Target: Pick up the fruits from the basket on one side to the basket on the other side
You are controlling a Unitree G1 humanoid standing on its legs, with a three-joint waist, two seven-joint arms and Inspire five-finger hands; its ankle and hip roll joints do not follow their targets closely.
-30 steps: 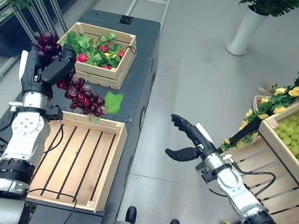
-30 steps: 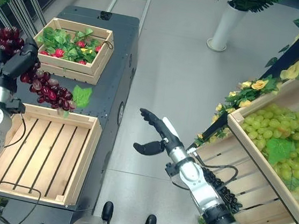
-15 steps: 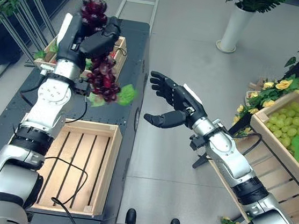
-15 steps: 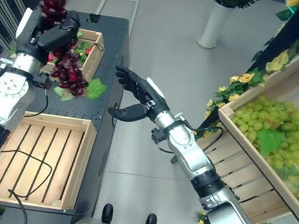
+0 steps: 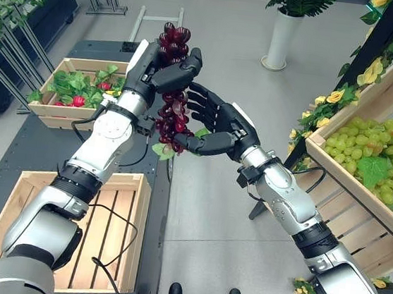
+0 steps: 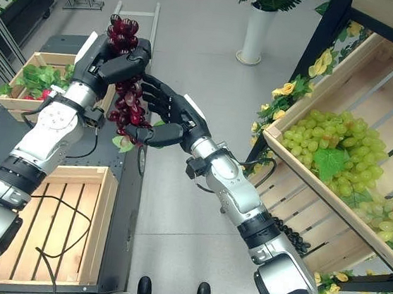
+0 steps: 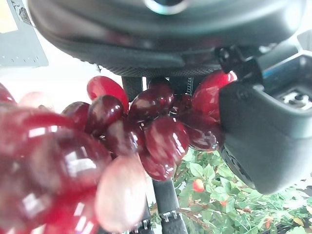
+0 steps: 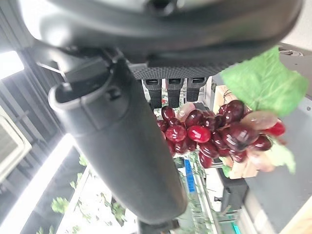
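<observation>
Red grapes (image 7: 146, 136) in the left hand (image 7: 263, 131), green leaves (image 7: 214, 195) beyond

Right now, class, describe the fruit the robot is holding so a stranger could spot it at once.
Start at the dark cart with two wooden crates, then look above its right edge, where both arms meet. The bunch of red grapes hangs from the left robot hand, the open right robot hand beside it. Dark red, unlike the shelf's green grapes.

The left hand (image 5: 164, 70) is raised, fingers curled round the red grape bunch (image 5: 172, 109), while the right hand (image 5: 216, 126) reaches in from the right, fingers spread beside its hanging part.
</observation>
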